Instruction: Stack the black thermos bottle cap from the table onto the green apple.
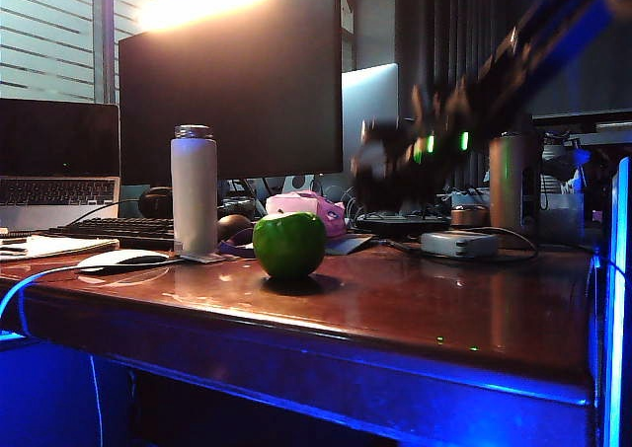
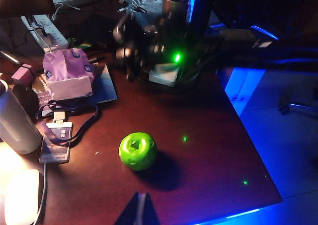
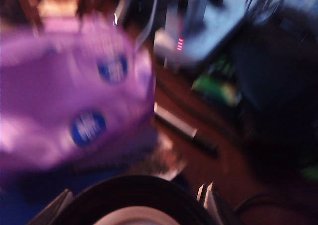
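Observation:
The green apple [image 1: 288, 245] [image 2: 137, 151] sits alone on the reddish-brown table [image 1: 444, 309]. In the right wrist view, my right gripper [image 3: 136, 192] is shut on the black thermos bottle cap [image 3: 134, 200], whose round dark body fills the gap between the fingers [image 3: 208, 192]. From the exterior view that gripper [image 1: 380, 171] is a blurred shape in the air, behind and to the right of the apple, above the table. My left gripper [image 2: 140, 210] is shut with nothing in it, hovering near the table's front edge, short of the apple.
A white bottle [image 1: 194, 188], a mouse [image 1: 123, 260] and a keyboard [image 1: 118, 232] stand left of the apple. A pink tissue pack [image 1: 306, 210] [image 2: 69, 73] lies behind it. A badge on a lanyard [image 2: 55, 141], a grey box [image 1: 459, 243] and a steel bottle [image 1: 512, 181] are nearby.

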